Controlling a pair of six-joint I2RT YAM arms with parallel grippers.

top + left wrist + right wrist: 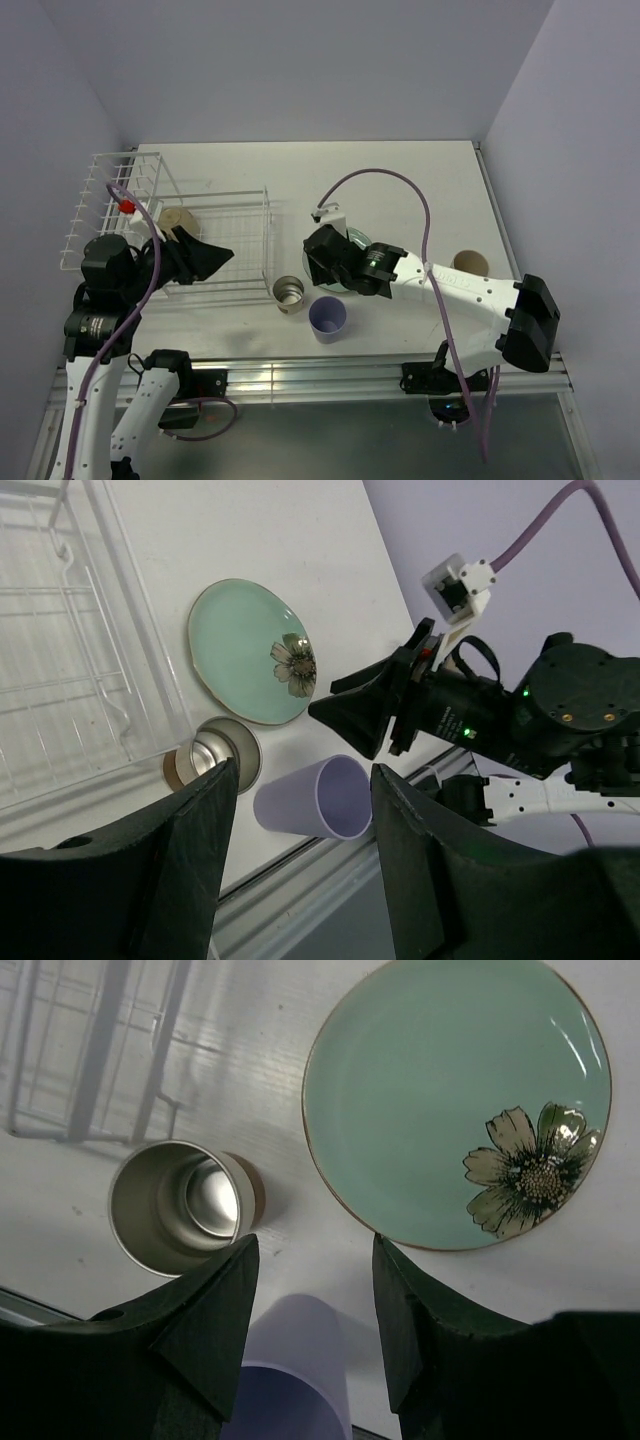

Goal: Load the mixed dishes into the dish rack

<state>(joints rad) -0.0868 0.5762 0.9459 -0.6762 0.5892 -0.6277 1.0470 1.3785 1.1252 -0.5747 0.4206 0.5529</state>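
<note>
The white wire dish rack (215, 195) stands at the left, with a cream round dish (178, 218) inside that looks like the bowl. The steel cup (289, 293) and lavender cup (327, 317) stand on the table in front of the rack's right end. The pale green flower plate (440, 1090) lies flat, mostly hidden under my right arm in the top view. My right gripper (318, 272) is open and empty, hovering above the gap between steel cup (175, 1210), lavender cup (290, 1360) and plate. My left gripper (225, 256) is open and empty over the rack's front.
A beige tumbler (470, 263) stands upright at the right, beside my right arm's forearm. The left wrist view shows the plate (245, 660), steel cup (215, 755), lavender cup (315, 800) and right gripper (350, 715) close together by the table's near edge rail (320, 370).
</note>
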